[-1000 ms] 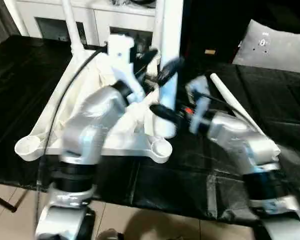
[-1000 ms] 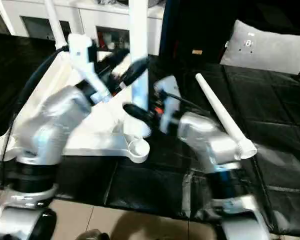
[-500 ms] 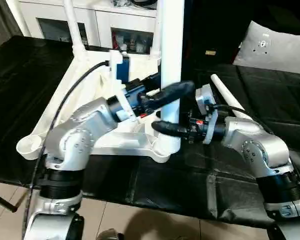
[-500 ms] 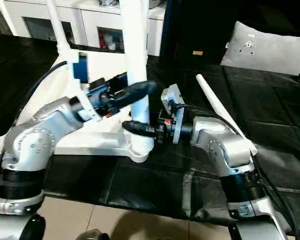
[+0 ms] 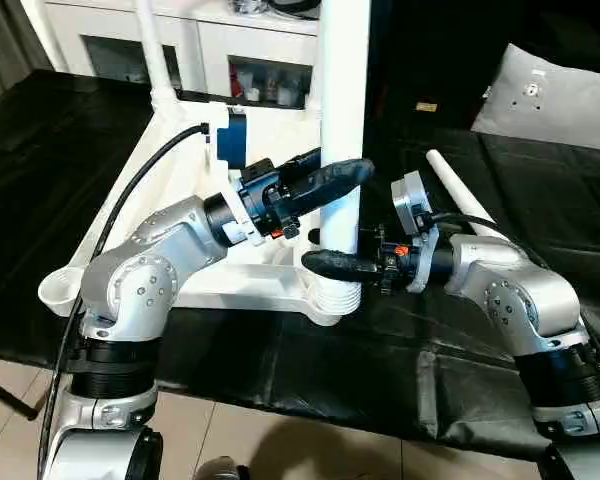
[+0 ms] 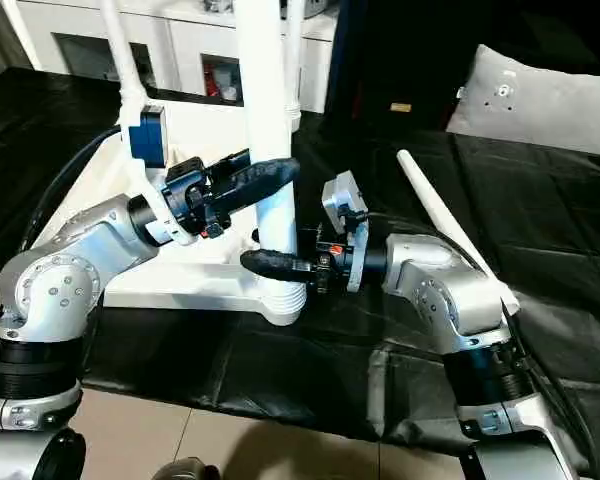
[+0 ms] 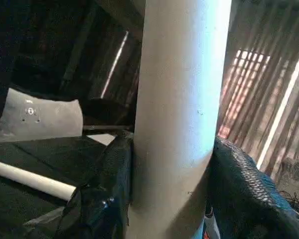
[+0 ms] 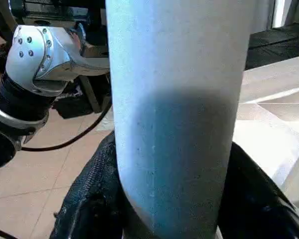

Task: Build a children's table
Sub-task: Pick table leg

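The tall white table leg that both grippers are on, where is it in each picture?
Left eye view: tall white tubular leg is held upright at centre, over the near corner socket.
Right eye view: left of centre.
Left wrist view: up the middle.
Right wrist view: up the middle.
Shared landmark: the spare white leg lying on the black cloth.

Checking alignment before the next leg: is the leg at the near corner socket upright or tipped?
Upright. The leg is held straight over the near corner socket, with the left gripper and right gripper closed around it.
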